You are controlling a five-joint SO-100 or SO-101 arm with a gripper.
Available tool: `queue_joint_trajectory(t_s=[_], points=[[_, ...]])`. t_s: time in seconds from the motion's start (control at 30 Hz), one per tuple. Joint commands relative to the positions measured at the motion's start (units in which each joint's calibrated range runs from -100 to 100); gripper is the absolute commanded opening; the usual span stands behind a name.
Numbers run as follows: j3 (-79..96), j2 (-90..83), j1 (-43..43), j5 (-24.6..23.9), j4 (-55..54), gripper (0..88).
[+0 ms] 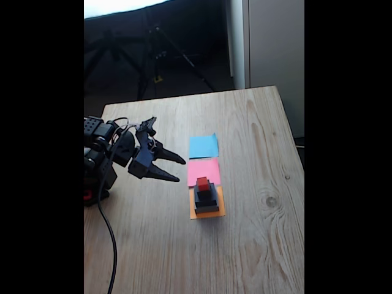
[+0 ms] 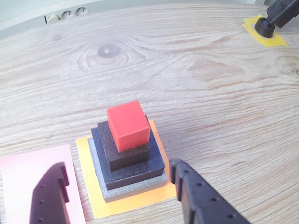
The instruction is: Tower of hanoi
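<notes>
The tower of hanoi stands fully stacked on an orange paper square (image 1: pixel 208 214) (image 2: pixel 121 205). From the bottom up it is a flat grey block (image 2: pixel 135 190), a medium black block (image 2: pixel 155 168), a small black cube (image 2: pixel 135 156) and a red cube (image 1: pixel 202 182) (image 2: pixel 128 124). My gripper (image 1: pixel 181 171) (image 2: pixel 117 165) is open and holds nothing. In the fixed view it hovers to the left of the tower with its fingertips pointing at it. In the wrist view the two dark fingers (image 2: pixel 201 200) rise from the bottom edge on either side of the tower, apart from it.
A pink paper square (image 1: pixel 203 169) (image 2: pixel 28 186) lies beside the orange one, and a blue one (image 1: pixel 203 146) lies beyond it. A black cable (image 1: pixel 109 239) runs along the table's left side. A black foot on yellow tape (image 2: pixel 265 29) sits at the wrist view's top right.
</notes>
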Motion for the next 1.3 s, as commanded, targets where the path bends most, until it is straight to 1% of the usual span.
queue_joint_trajectory(t_s=[0.0, 0.07, 0.2, 0.67, 1.0, 1.27], points=[[0.1, 0.4, 1.3, 0.7, -4.6, 32.9], [0.4, 1.1, 1.9, 0.7, -5.9, 33.3], [3.3, 4.3, 2.8, 0.7, -15.3, 34.1], [6.7, 17.0, 3.2, 0.7, -39.0, 33.6], [8.0, 27.2, 2.8, 0.7, -52.6, 34.7], [7.0, 34.6, 2.9, 0.7, -59.8, 34.6]])
